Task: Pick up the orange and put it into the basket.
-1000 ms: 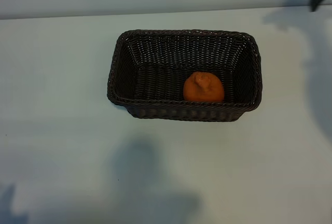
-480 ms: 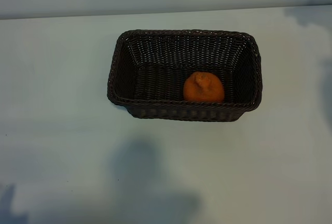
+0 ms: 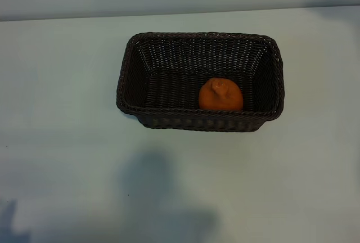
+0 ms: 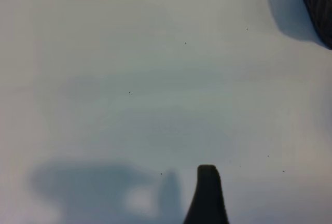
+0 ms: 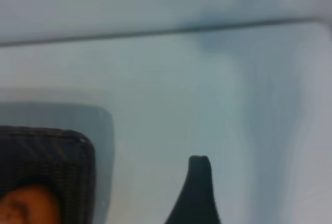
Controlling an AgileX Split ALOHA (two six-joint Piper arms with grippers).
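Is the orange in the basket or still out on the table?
In. The orange rests on the basket floor by its near wall; no gripper touches it.

Very little of the robot shows. In the left wrist view, one finger of the left hand (image 4: 207,195) appears as a narrow, plain black blade that widens toward its base and ends in a blunt, slightly rounded tip with a smooth matte surface. In the right wrist view, one finger of the right hand (image 5: 196,192) looks the same: black, tapering, flaring out at the base, with a squared-off tip. No cables, screws or markings can be made out on either finger, and the exterior view shows no part of either arm
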